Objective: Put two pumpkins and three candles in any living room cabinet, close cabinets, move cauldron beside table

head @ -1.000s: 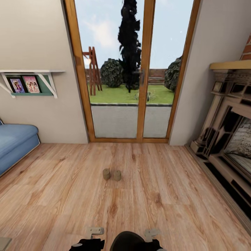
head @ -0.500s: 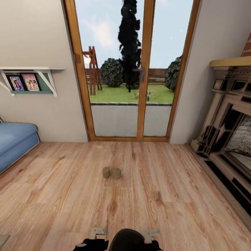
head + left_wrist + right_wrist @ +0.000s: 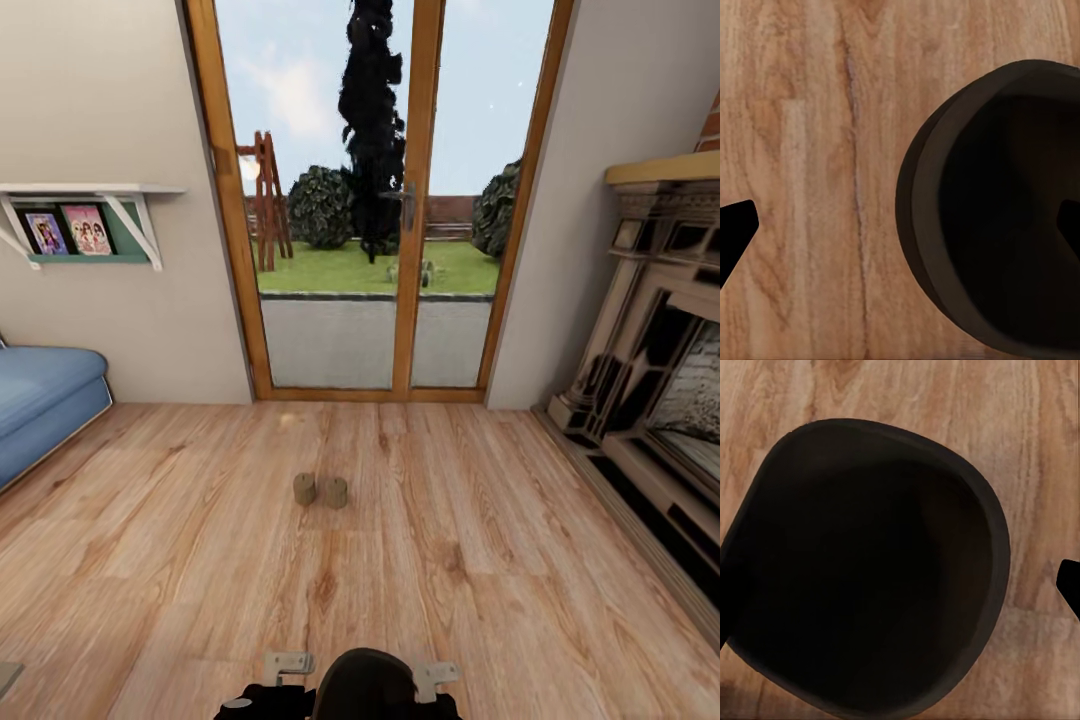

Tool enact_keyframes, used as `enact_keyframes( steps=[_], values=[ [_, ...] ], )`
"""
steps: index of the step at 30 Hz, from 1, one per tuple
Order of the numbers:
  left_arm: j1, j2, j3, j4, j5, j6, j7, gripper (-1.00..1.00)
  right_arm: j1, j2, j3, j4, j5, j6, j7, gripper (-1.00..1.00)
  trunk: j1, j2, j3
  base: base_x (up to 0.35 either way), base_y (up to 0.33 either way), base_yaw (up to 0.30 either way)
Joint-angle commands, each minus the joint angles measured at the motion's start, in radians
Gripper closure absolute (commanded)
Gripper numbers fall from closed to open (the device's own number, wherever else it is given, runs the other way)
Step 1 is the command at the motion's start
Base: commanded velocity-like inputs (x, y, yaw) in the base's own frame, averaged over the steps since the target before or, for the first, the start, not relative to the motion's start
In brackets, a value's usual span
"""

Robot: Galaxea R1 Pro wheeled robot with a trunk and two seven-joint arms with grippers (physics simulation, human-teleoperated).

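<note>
Two short brown candles point(image 3: 320, 490) stand upright side by side on the wood floor point(image 3: 480, 560) before the glass doors. The black cauldron point(image 3: 870, 570) sits open-mouthed below the arms.

Counts: 2 short brown cylindrical candles point(image 3: 305, 488) point(image 3: 335, 492) on the wood plank floor. 1 dark round cauldron point(image 3: 870, 570). 1 blue sofa point(image 3: 40, 400). 1 white wall shelf point(image 3: 90, 190) holding 2 framed pictures point(image 3: 45, 232) point(image 3: 88, 229). 1 fireplace point(image 3: 660, 380). 1 wood-framed glass double door point(image 3: 375, 200).

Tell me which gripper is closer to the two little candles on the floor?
Left. The left gripper sits almost straight behind the candles; the right gripper is farther to the side, beyond the black cauldron. Neither touches them.
</note>
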Motion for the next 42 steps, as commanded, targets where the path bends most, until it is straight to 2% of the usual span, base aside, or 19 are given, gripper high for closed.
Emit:
enact_keyframes(
  steps=[1, 6, 9, 19, 35, 39, 41, 42],
  values=[
    [0.000, 0.001, -0.004, -0.002, 0.006, 0.005, 0.001, -1.00, 0.000, 0.000, 0.001, -0.002, -0.001, 0.003, -0.013, -1.00, 0.004, -0.008, -0.004, 0.000, 0.000, 0.000],
    [0.000, 0.000, -0.004, -0.002, 0.006, 0.004, 0.001, -1.00, 0.000, 0.000, 0.001, 0.001, 0.002, -0.034, -0.101, -1.00, 0.023, -0.043, -0.020, 0.000, 0.000, 0.000],
    [0.000, -0.001, -0.004, -0.002, 0.006, 0.002, 0.001, -1.00, 0.000, 0.000, 0.001, 0.008, 0.003, -0.043, -0.119, -1.00, 0.034, -0.064, -0.029, 0.000, 0.000, 0.000],
    [0.000, -0.001, -0.014, 0.034, 0.006, -0.039, 0.001, -1.00, 0.000, -0.001, 0.001, 0.014, -0.030, -0.049, -0.122, -1.00, 0.073, -0.134, -0.061, 0.000, 0.000, 0.000],
    [0.000, -0.001, -0.017, 0.035, 0.006, -0.045, 0.001, -1.00, 0.000, -0.003, 0.003, 0.010, -0.034, -0.066, -0.121, -1.00, 0.134, -0.246, -0.111, 0.000, 0.000, 0.000],
    [-0.004, 0.000, -0.019, 0.008, 0.010, -0.028, -0.001, -1.00, 0.000, -0.001, 0.004, -0.004, -0.034, -0.054, -0.120, -1.00, 0.149, -0.274, -0.123, 0.000, 0.000, 0.000],
    [-0.006, 0.000, -0.019, -0.041, 0.012, 0.011, -0.001, -1.00, -0.012, 0.000, 0.007, -0.017, -0.035, -0.037, -0.121, -1.00, 0.157, -0.288, -0.130, 0.000, 0.000, 0.000],
    [-0.009, 0.000, -0.019, -0.080, 0.012, 0.053, -0.001, -1.00, -0.031, 0.000, 0.007, -0.026, -0.035, -0.010, -0.122, -1.00, 0.161, -0.295, -0.133, 0.000, 0.000, 0.000]
  ],
)
